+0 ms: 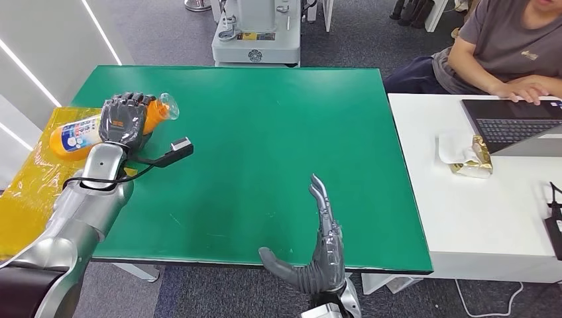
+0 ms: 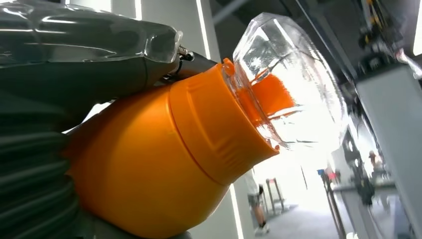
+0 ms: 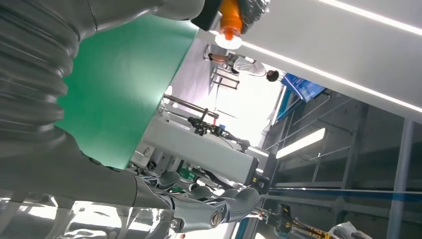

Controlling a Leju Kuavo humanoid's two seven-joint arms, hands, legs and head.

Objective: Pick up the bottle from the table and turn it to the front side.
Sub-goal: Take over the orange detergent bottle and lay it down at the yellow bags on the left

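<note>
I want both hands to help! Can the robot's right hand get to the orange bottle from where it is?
Probably yes. The right hand is open at the table's near edge, and bare green tabletop lies between it and the orange bottle. The left hand grips the bottle's upper part, so its labelled body and base are free.

Lighting: even, bright indoor light from overhead; ceiling strip lights (image 3: 298,142) show in the right wrist view. Shadows: soft and short on the green table (image 1: 265,132). Glare: blown-out white patch behind the bottle's clear cap (image 2: 288,79) in the left wrist view; bright doorway overexposed in the right wrist view. Focus: head view sharp; wrist-view backgrounds soft, near hand covers blurred.
</note>
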